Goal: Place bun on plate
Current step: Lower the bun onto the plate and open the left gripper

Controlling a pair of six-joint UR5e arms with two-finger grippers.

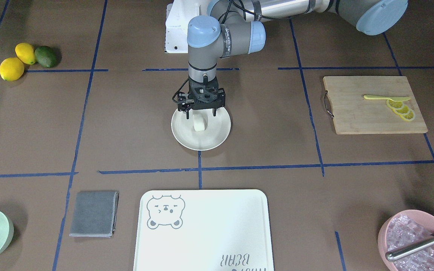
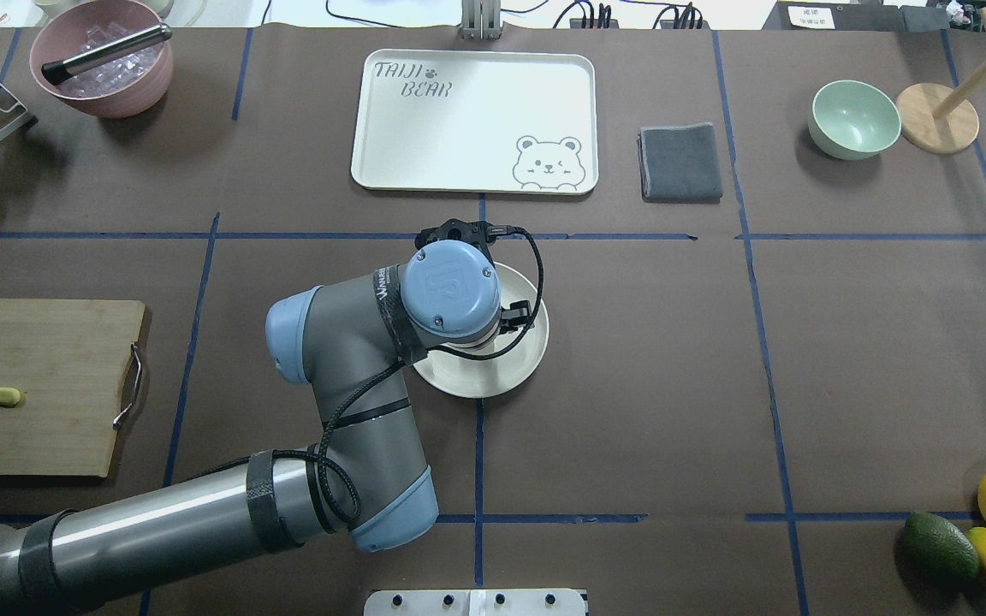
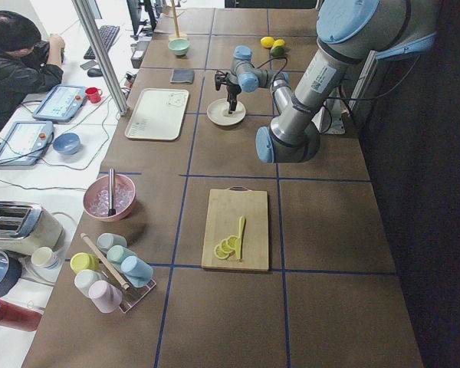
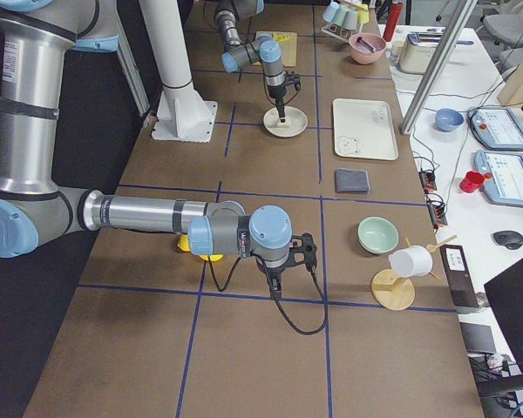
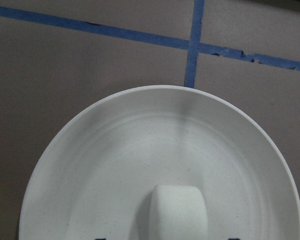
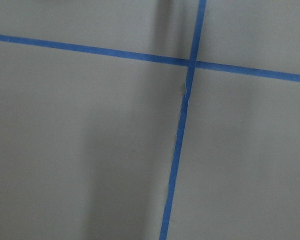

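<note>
I see the bun point(image 1: 200, 123) lying on the plate point(image 1: 217, 136) near the middle of the table point(image 1: 277, 143). My left tool point(image 1: 201, 112) hangs just over it, jaws spread wider than the bun and gripping nothing. The right tool is fully open.

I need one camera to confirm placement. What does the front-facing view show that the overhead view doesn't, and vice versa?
Front-facing only: the bun standing on the plate, the left hand open over it. Overhead only: a wooden stand beside the green bowl; there the wrist hides the bun. Both: plate, bear tray, grey cloth, cutting board.
</note>
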